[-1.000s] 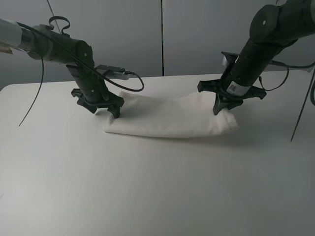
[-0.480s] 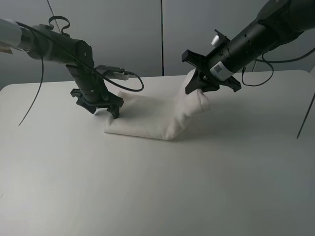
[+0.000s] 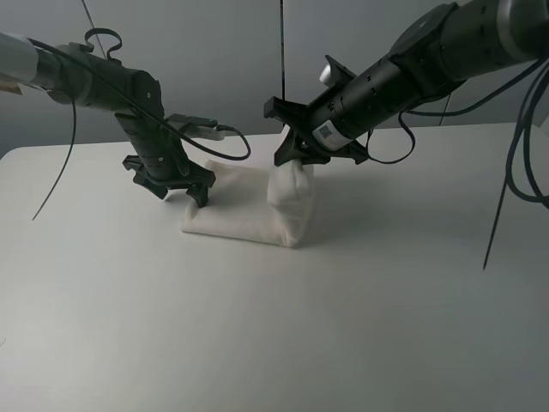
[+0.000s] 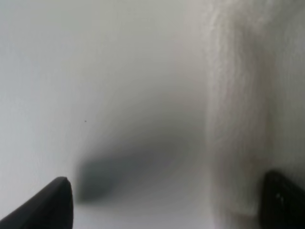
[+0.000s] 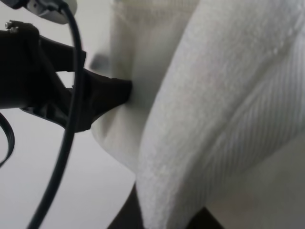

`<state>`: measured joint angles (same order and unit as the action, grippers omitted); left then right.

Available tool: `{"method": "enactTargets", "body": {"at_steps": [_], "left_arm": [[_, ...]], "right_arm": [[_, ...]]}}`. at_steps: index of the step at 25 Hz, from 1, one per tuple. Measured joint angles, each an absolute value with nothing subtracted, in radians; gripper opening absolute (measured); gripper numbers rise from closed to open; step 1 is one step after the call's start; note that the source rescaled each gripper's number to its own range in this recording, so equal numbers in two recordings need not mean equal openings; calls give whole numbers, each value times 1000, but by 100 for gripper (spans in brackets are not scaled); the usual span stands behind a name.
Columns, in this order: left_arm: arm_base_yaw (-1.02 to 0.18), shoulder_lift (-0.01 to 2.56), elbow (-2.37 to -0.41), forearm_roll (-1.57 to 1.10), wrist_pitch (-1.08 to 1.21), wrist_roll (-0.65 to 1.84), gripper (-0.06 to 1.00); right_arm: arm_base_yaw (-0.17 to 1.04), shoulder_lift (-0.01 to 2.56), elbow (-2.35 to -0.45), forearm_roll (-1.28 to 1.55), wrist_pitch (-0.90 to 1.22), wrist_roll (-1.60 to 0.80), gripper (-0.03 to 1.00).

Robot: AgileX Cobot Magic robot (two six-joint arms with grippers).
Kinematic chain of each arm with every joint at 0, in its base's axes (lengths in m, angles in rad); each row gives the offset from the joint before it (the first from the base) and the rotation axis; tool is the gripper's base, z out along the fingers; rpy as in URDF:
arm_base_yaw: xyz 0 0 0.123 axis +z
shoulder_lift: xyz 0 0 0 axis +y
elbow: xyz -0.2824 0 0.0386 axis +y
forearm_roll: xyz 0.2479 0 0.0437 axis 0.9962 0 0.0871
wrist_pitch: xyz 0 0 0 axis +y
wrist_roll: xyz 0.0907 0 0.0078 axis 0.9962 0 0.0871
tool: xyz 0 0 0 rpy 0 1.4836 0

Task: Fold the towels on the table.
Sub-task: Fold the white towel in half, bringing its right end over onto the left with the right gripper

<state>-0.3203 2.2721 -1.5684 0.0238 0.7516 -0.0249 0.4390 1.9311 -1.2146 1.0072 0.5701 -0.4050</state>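
Plain grey wall panels in bkgd w/ dark vertical seam (soft, even light)

White terry towel with a ribbed band, plain white table, black arms, grey wall

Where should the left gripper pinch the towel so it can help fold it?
Probably the left end of the towel, which lies flat on the table right under the open left gripper. It should come straight down from above, with its jaws on either side of that thick edge. The right gripper holds the raised other end.
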Motion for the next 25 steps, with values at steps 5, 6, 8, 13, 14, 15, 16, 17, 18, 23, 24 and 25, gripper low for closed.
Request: {"method": "enactTargets", "body": {"at_steps": [5,6,8,13,14,15,16,17,18,23,24,25], "left_arm": [[-320,2272,-1568,18,753,-25,99],[-320,2272,-1568,13,755,-25,99],[-320,2272,-1568,0,755,-16,99],[-320,2272,-1568,0,759,-9,99],[-320,2272,-1568,0,759,-9,99],[-320,2272,-1568,0,759,-9,99],[-320,2272,-1568,0,759,-9,99],[-320,2272,-1568,0,759,-9,99],[-320,2272,-1568,0,759,-9,99],[-319,2272,-1568,-5,762,-9,99],[-319,2272,-1568,-5,764,-9,99],[-319,2272,-1568,-7,766,-9,99]], "right_arm": [[454,1960,-1215,1121,546,-487,1],[454,1972,-1215,1153,544,-511,1],[457,1993,-1215,1229,547,-561,1],[459,2044,-1215,1435,574,-714,1],[461,2051,-1215,1475,578,-742,1],[463,2060,-1215,1509,584,-761,1],[470,2070,-1215,1527,587,-778,1],[478,2080,-1218,1537,591,-787,1],[487,2089,-1225,1550,591,-793,1],[512,2119,-1262,1562,596,-806,1],[512,2121,-1269,1570,596,-807,1],[512,2121,-1274,1576,596,-807,1]]}}
